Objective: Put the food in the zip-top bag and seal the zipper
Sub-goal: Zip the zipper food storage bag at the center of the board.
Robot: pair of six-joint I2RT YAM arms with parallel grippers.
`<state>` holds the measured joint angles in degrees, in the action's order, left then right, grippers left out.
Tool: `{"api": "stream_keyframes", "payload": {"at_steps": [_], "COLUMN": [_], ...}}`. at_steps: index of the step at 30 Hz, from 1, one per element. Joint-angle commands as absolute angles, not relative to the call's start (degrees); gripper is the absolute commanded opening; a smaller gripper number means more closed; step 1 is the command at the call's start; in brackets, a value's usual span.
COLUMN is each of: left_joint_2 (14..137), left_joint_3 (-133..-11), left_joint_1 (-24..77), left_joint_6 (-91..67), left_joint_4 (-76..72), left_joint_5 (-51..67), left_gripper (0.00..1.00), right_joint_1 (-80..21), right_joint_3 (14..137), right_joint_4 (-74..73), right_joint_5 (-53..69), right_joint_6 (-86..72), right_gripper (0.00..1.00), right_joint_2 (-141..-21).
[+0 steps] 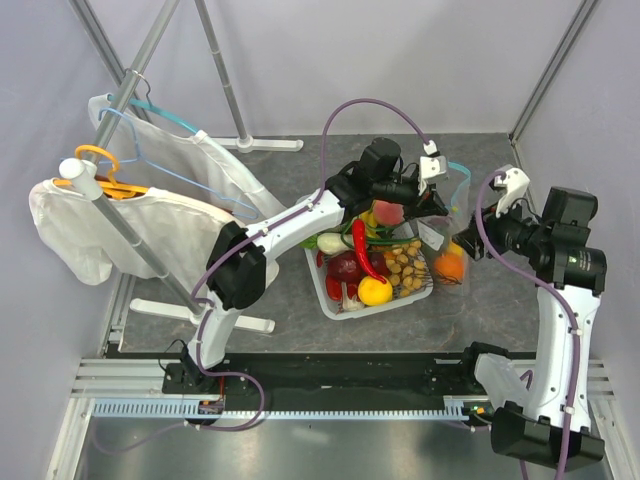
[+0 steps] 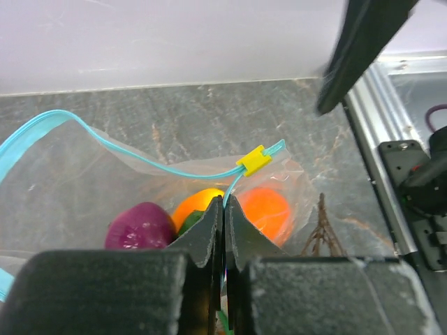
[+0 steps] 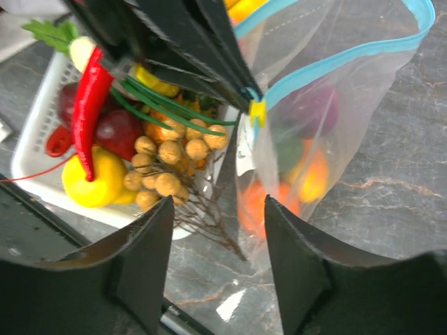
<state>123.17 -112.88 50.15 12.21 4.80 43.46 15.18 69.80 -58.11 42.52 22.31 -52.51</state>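
Left gripper (image 2: 224, 204) is pinched tight on the zipper (image 2: 140, 162), right beside its yellow slider (image 2: 253, 160). Right gripper (image 3: 218, 206) hangs spread wide just right of the zip-top bag (image 3: 328, 125). The bag stands at the right edge of the white tray (image 1: 345, 308), mouth gaping.

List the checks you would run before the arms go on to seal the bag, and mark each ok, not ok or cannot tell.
1. Grip on the bag: ok; the left gripper is shut on the zipper beside the slider.
2. Second arm free: ok; the right gripper is open and holds nothing.
3. Food in the bag: ok; a purple piece and an orange lie inside.
4. Zipper sealed: not ok; the mouth gapes wide.
5. All food bagged: not ok; the tray holds a chilli and more.
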Motion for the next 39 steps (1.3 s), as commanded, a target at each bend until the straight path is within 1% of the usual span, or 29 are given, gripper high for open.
{"api": "stream_keyframes", "payload": {"at_steps": [1, 2, 5, 8, 12, 15, 17, 18, 24, 30, 31, 34, 39], "left_joint_2": [122.26, 122.26, 121.82, 121.20, 120.06, 119.79, 119.80, 119.88, 119.71, 118.66, 118.48, 117.86, 117.77], "left_joint_3": [-114.70, -114.70, -114.70, -114.08, -112.33, -111.80, -111.80, -111.80, -111.27, -109.26, -108.90, -108.02, -108.19], "left_joint_1": [50.01, 50.01, 50.10, 50.19, 50.18, 50.27, 50.27, 50.27, 50.27, 50.45, 50.54, 50.54, 50.98], "left_joint_6": [6.95, 6.77, 6.42, 7.73, 8.79, 8.09, 7.56, 7.56, 7.12, 7.82, 8.43, 9.14, 8.79], "left_joint_4": [0.53, 0.53, 0.53, 0.53, 0.26, 0.18, -1.67, -1.84, -2.37, -2.64, -2.64, -2.55, -2.55], "left_joint_5": [47.90, 48.34, 49.30, 50.10, 50.27, 50.62, 50.54, 50.28, 50.98, 51.50, 51.50, 51.68, 51.59], "left_gripper": [0.02, 0.02, 0.02, 0.02, 0.02, 0.02, 0.02, 0.02, 0.02, 0.02, 0.02, 0.02, 0.02], "right_joint_1": [15.56, 15.64, 16.43, 16.52, 16.52, 16.52, 16.52, 16.52, 16.52, 16.52, 16.52, 16.52, 16.52], "right_joint_3": [66.80, 65.93, 64.43, 62.24, 61.35, 60.82, 59.95, 59.59, 58.19, 57.13, 56.95, 56.69, 56.60], "right_joint_4": [-49.93, -49.49, -48.08, -42.83, -42.01, -42.54, -43.85, -44.03, -43.95, -40.79, -40.26, -39.55, -38.67], "right_joint_5": [41.66, 42.10, 44.73, 46.49, 47.02, 48.42, 49.39, 49.05, 48.78, 48.78, 48.87, 48.78, 49.21], "right_joint_6": [29.94, 31.36, 37.24, 37.10, 37.35, 39.10, 41.04, 41.31, 42.01, 40.35, 40.34, 40.34, 39.73], "right_gripper": [0.59, 0.56, 0.56, 0.56, 0.55, 0.51, 0.46, 0.45, 0.45, 0.39, 0.36, 0.33, 0.32], "right_joint_2": [-51.68, -51.16, -48.87, -46.67, -47.28, -47.99, -47.99, -47.99, -47.46, -47.20, -47.20, -47.63, -48.69]}}
